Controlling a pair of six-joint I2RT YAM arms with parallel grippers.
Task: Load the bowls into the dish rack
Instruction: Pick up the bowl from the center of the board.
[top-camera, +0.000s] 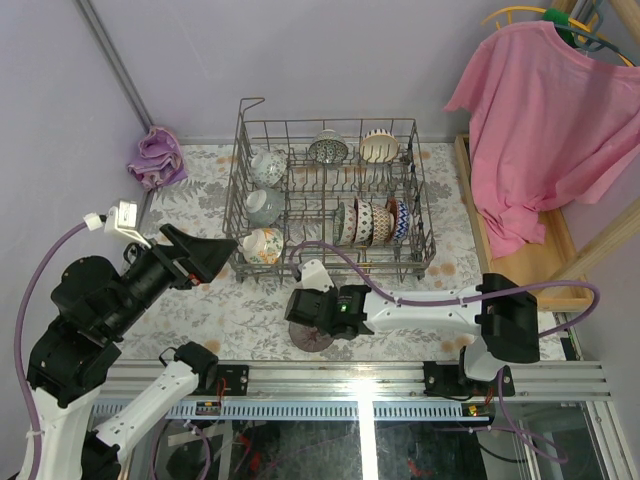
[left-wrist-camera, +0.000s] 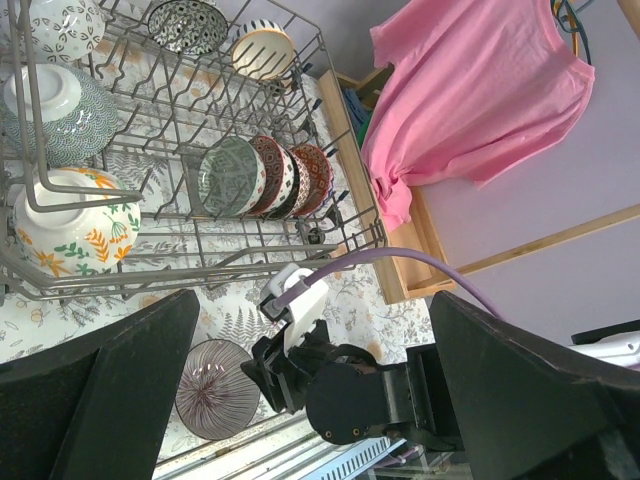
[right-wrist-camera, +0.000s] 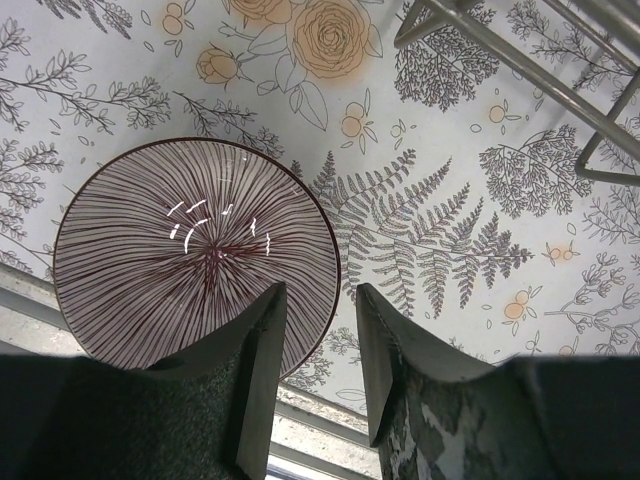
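The grey wire dish rack (top-camera: 425, 215) stands at the back middle of the table with several bowls in it: a floral one (top-camera: 263, 245) at its front left and a row on edge (top-camera: 372, 222) at the right. One purple-striped bowl (right-wrist-camera: 190, 260) lies upright on the floral cloth near the front edge (top-camera: 312, 340). My right gripper (right-wrist-camera: 320, 290) hangs open over its right rim, one finger above the bowl's inside and the other outside it. My left gripper (top-camera: 218, 262) is wide open and holds nothing, raised left of the rack's front corner.
A pink shirt (top-camera: 540, 110) hangs over a wooden tray (top-camera: 530, 262) at the right. A purple cloth (top-camera: 157, 157) lies bunched at the back left. The metal rail (top-camera: 360, 380) of the table's front edge runs just below the striped bowl.
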